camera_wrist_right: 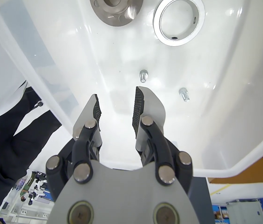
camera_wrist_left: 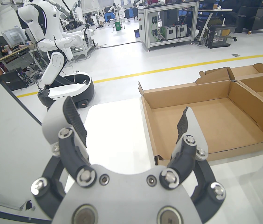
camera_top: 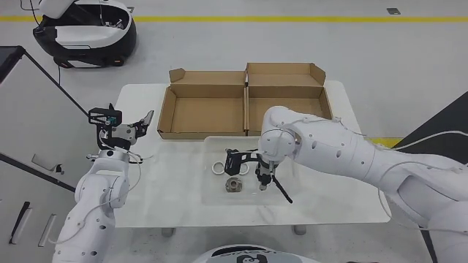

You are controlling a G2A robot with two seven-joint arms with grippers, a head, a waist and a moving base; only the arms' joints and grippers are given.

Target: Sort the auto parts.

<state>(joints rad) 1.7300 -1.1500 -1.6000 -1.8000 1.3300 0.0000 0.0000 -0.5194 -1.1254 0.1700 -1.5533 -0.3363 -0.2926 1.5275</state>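
- The left gripper (camera_wrist_left: pixel 126 108) is held over the left edge of the table (camera_top: pixel 161 197), well apart from the parts. Its jaws are spread wide and nothing sits between them.
- A shallow cardboard box (camera_top: pixel 201 113) lies at the back of the table, lid flaps folded back, with its bare floor showing. The left gripper points level toward the back, past its left side.
- A clear plastic tray (camera_wrist_right: pixel 217 170) sits in front of the boxes, and every auto part lies in it.
- A plain metal ring (camera_top: pixel 219 167) lies flat near the tray's left end, with small holes drilled through its wall.
- A round metal flange (camera_top: pixel 234 185) with a raised hub and bolt holes rests just beside the ring, nearer the front edge, apart from it.
- Two short bolts lie on the tray floor between the ring and the right gripper: one bolt (camera_wrist_right: pixel 143 75) just ahead of a fingertip (camera_wrist_right: pixel 138 96), a second bolt (camera_wrist_right: pixel 184 94) off to the side of it.
- The right gripper (camera_wrist_right: pixel 117 93) hangs low over the tray, aimed nearly straight down at the tray floor by the bolts. Its jaws stand a narrow gap apart, holding nothing.
- A second cardboard box (camera_top: pixel 289 106) stands touching the first on its right, behind the tray.
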